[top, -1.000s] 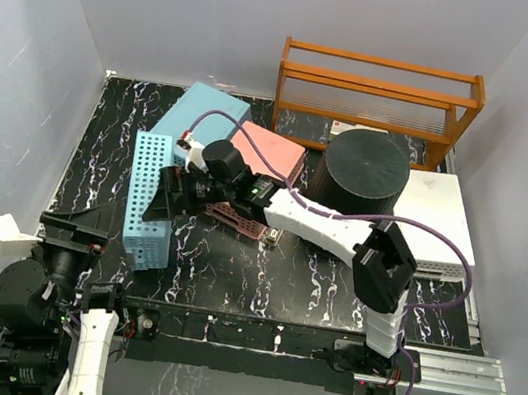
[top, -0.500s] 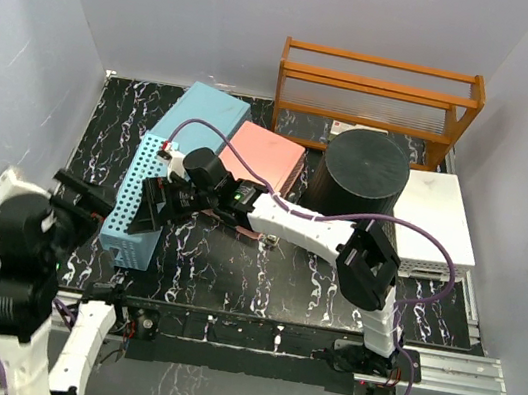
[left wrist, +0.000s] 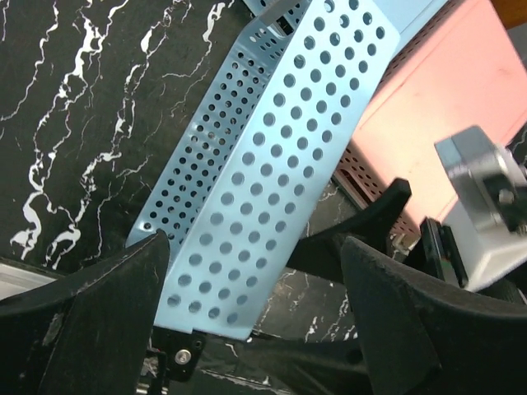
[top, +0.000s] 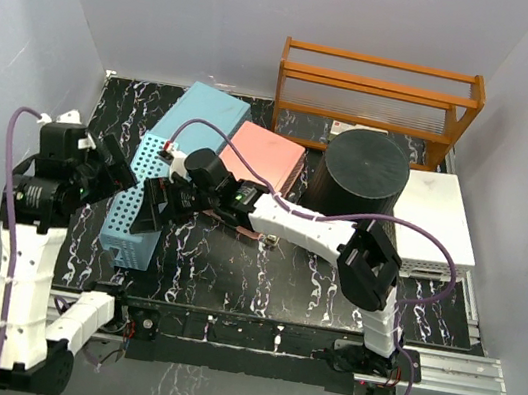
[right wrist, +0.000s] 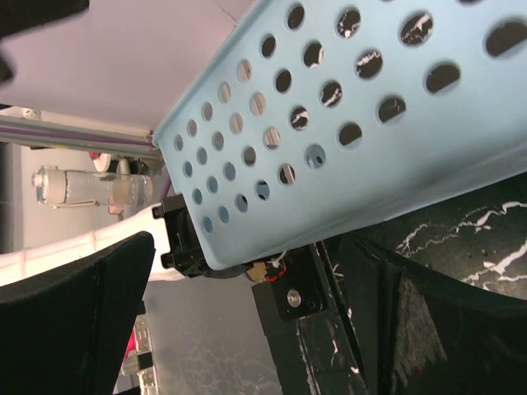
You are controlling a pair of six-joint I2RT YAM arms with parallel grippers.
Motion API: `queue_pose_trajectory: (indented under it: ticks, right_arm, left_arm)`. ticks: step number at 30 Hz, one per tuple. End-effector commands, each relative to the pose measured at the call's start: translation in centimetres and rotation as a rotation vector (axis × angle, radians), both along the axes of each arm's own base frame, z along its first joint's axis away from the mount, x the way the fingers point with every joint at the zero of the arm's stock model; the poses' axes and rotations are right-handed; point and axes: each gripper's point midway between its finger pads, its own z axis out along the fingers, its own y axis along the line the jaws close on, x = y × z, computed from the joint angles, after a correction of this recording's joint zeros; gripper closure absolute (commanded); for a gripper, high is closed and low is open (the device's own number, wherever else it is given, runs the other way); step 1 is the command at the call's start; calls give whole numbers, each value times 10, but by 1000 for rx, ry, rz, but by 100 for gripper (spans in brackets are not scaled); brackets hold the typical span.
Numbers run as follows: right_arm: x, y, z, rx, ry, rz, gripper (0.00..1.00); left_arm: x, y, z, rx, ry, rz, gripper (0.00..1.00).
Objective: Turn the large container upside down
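The large container, a round black bucket, stands at the back right of the black marbled table, showing a flat dark disc on top. Neither gripper is near it, and neither wrist view shows it. My left gripper is open just left of a tilted blue perforated basket. In the left wrist view that basket fills the space above the open left gripper. My right gripper is open at the basket's right side. The right wrist view has the basket just above the open right gripper.
A pink basket lies beside the bucket, with a pale blue one behind it. A white basket sits at the right edge. An orange wooden rack stands along the back wall. Grey walls close in three sides.
My left arm has come down a little and swung in beside the blue basket. The right gripper shifted left and the blue basket turned slightly. The bucket has not moved.
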Motion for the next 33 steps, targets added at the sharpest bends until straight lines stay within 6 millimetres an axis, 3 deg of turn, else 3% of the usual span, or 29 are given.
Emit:
queue_pose_trajectory:
  ticks: [1, 5, 14, 17, 20, 22, 27, 30, 33]
  right_arm:
    - [0, -11, 33, 60, -65, -11, 4]
    - [-2, -16, 29, 52, -59, -17, 3]
    - [0, -19, 21, 23, -60, -33, 3]
    - [1, -17, 21, 21, -59, -33, 3]
    - [2, -17, 21, 21, -62, -34, 3]
    - [2, -16, 22, 23, -63, -35, 3]
    - [5, -15, 21, 11, -69, -43, 3]
    - [7, -15, 20, 3, -72, -49, 3]
    - [6, -16, 22, 2, -74, -54, 3]
  left_arm:
    - [21, -1, -2, 39, -2, -61, 19]
    - [28, 6, -19, 83, 61, -68, 23]
    - [36, 0, -67, 46, 146, -142, 32]
    - [39, -1, -70, -5, 131, -153, 38]
    - [43, -1, -68, -20, 119, -154, 54]
    - [45, 0, -68, -17, 120, -154, 72]
    - [51, 4, -63, -1, 106, -154, 82]
    - [55, 5, -64, 2, 108, -154, 100]
    - [57, 7, -66, 6, 113, -153, 100]
